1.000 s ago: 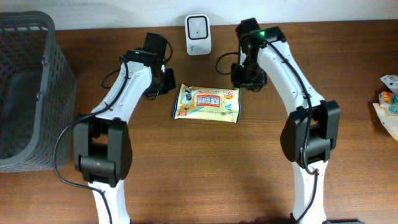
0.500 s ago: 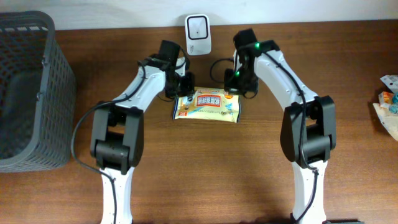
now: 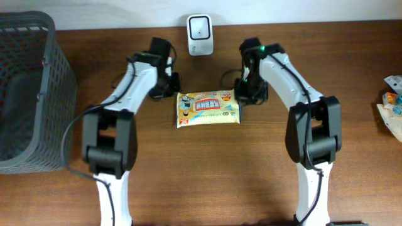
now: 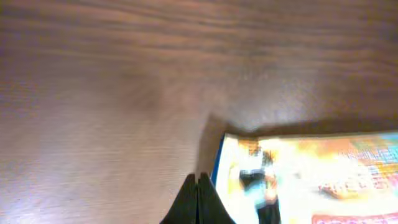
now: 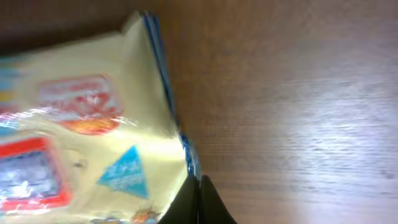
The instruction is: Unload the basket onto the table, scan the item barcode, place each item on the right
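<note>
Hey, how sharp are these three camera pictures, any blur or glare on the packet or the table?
Overhead: sharp and evenly lit, packet colours clear. Left wrist: blurred throughout, the packet washed out by glare. Right wrist: packet print softly blurred, bright sheen on the table at right.

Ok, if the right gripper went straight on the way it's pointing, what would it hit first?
Probably the snack packet, at its sealed edge: the shut right gripper has its tips right against it. Bare table lies just beside; depth unclear.
</note>
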### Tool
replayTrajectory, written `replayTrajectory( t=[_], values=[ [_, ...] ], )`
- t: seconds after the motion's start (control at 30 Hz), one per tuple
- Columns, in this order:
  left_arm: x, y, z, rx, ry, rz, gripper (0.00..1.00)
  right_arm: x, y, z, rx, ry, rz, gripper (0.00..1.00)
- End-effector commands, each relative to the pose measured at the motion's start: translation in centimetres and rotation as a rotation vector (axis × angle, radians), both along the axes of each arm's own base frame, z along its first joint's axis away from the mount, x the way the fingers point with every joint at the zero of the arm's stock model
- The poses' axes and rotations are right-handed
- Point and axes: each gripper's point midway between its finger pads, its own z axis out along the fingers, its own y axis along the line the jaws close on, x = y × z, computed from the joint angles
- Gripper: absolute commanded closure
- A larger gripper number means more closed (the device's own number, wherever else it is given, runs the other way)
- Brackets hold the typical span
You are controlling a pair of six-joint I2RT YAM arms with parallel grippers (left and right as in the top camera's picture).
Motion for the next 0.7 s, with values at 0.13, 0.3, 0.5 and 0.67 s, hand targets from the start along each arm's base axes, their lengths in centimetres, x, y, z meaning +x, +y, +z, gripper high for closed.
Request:
replayTrajectory(
  t=[0.13,0.3,0.5,0.67],
  values=[
    [-3.7,-3.6,4.5,-0.104,0.039,-0.092,1.0,-0.3,3.6,3.7,0.193,-0.039,0.136,0.96],
    [-6.9,-6.3,0.0,-0.106,0.129,-0.14,1.0,-1.6,5.9,1.0,0.289,-0.006,0.154,0.96],
    [-7.7,-4.7,-3.3,-0.001,0.115,-0.134,1.0,-2.8,2.8,-3.5,0.12,0.024,0.112,0.96],
    [-6.6,0.2,-3.6,0.246,0.069,-0.078,1.0,-2.4,1.5,-3.4,0.034,0.016,0.07,0.96]
  ],
)
